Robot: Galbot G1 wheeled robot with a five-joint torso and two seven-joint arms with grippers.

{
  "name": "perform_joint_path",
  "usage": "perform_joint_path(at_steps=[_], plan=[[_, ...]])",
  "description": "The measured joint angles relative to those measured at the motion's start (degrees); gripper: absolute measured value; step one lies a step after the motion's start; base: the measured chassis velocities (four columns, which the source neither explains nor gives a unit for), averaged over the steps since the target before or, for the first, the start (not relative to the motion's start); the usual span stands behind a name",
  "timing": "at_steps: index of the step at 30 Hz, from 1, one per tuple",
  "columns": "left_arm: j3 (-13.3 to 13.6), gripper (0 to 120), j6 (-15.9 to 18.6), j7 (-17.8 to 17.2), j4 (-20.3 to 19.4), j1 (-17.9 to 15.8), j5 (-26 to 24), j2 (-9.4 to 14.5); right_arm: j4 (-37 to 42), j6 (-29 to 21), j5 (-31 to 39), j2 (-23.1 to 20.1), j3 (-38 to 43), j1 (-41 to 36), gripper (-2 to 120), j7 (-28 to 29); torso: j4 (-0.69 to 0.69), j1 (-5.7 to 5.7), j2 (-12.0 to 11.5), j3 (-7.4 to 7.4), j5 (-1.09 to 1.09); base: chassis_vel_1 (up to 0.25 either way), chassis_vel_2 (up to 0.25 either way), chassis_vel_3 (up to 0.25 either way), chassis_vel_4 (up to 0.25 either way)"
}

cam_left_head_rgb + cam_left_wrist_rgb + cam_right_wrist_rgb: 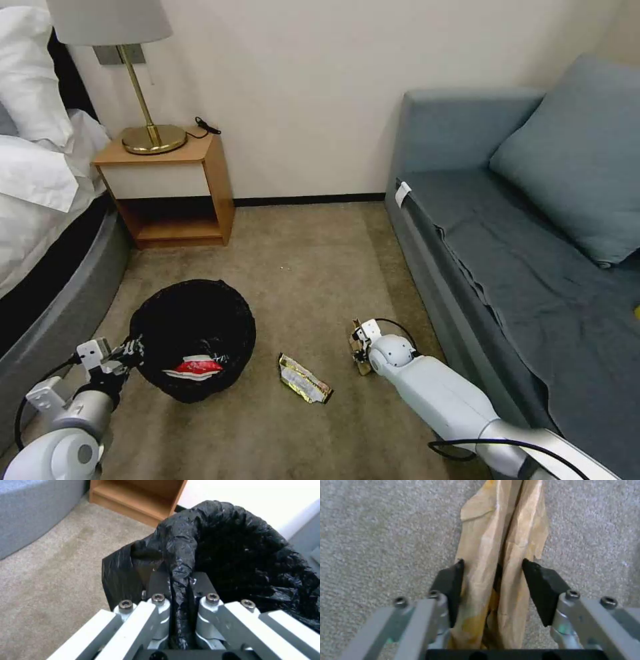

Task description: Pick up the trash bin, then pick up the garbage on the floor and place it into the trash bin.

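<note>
Nearest the robot, the left gripper has its fingers pinched tight on a fold of the black bag at the rim of the trash bin, on the side of the bin closest to the robot and to its left; in the left wrist view the bag plastic is squeezed flat between the two dark pads. The bin sits low over the beige carpet, and a crumpled red-and-white wrapper lies inside it on the black liner. Just to the right of the bin, a yellowish foil wrapper lies flat on the carpet, apart from both grippers. Further right, the right gripper is down at the floor, its fingers partly closed around a folded brown paper piece, touching the paper on both sides; the paper lies on the carpet between them and runs on past the fingertips over the carpet. In the head view this gripper is near the front of the grey-blue sofa. Beyond the bin, against the wall, stands a wooden nightstand with a brass lamp on top, and a bed with white bedding runs along the far left.
</note>
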Motion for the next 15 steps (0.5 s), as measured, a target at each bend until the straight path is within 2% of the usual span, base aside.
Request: perform_joint_path(at_steps=[3, 6, 9, 10, 12, 15], plan=[[-0.07, 5, -0.03, 0.03, 0.12, 0.01, -0.05, 0.02, -0.35, 0.26, -0.18, 0.29, 0.18, -0.03, 30, -0.01, 0.00, 0.00, 0.00, 0.00, 0.00, 0.000, 0.000, 0.000, 0.000], [-0.11, 5, -0.03, 0.03, 0.15, -0.02, -0.09, 0.08, -0.66, 0.44, -0.33, 0.48, 0.32, -0.03, 23, -0.01, 0.00, 0.00, 0.00, 0.00, 0.00, 0.000, 0.000, 0.000, 0.000], [-0.24, 5, -0.03, 0.03, 0.15, -0.08, -0.23, 0.14, -1.28, 1.06, -0.68, 0.75, 0.61, -0.09, 8, 0.06, 0.00, 0.00, 0.00, 0.00, 0.00, 0.000, 0.000, 0.000, 0.000], [-0.24, 5, -0.03, 0.03, 0.15, -0.08, -0.23, 0.14, -1.28, 1.06, -0.68, 0.75, 0.61, -0.09, 8, 0.06, 0.00, 0.00, 0.00, 0.00, 0.00, 0.000, 0.000, 0.000, 0.000], [-0.28, 5, -0.03, 0.04, 0.15, -0.05, -0.25, 0.15, -1.16, 1.39, -0.74, 0.71, 0.97, -0.26, 0, 0.38, 0.00, 0.00, 0.00, 0.00, 0.00, 0.000, 0.000, 0.000, 0.000], [-0.28, 5, -0.03, 0.04, 0.15, -0.03, -0.25, 0.13, -0.47, 1.45, -0.46, 0.53, 1.32, -0.46, 0, 1.04, 0.00, 0.00, 0.00, 0.00, 0.00, 0.000, 0.000, 0.000, 0.000]])
